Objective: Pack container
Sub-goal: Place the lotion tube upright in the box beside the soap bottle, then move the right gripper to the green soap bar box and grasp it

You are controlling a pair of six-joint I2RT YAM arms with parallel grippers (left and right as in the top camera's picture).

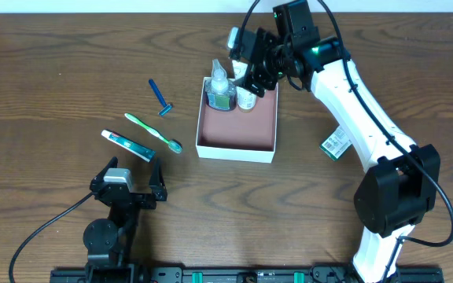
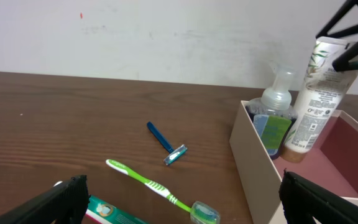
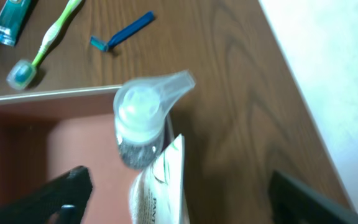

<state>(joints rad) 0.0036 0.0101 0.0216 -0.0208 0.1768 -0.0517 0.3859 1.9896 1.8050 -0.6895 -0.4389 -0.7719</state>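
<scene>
In the overhead view the right gripper (image 1: 250, 71) is covering the top of the white tube (image 1: 245, 97). At the left wrist view's 6 o'clock edge the toothpaste tube (image 2: 114, 211) is running out of frame; the container (image 2: 253, 168) is running off at 4 o'clock.

Clear pump bottle (image 3: 143, 118) beside white tube (image 3: 158, 186) in the container (image 3: 23, 143) corner

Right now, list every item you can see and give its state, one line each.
container, open, two items at its far edge
pump bottle, upright inside container
white tube, upright inside container, beside pump bottle
razor, flat on table, outside container
toothbrush, flat on table, head capped
toothpaste, flat on table
right pincer, open, astride white tube
left pincer, open, empty
</scene>
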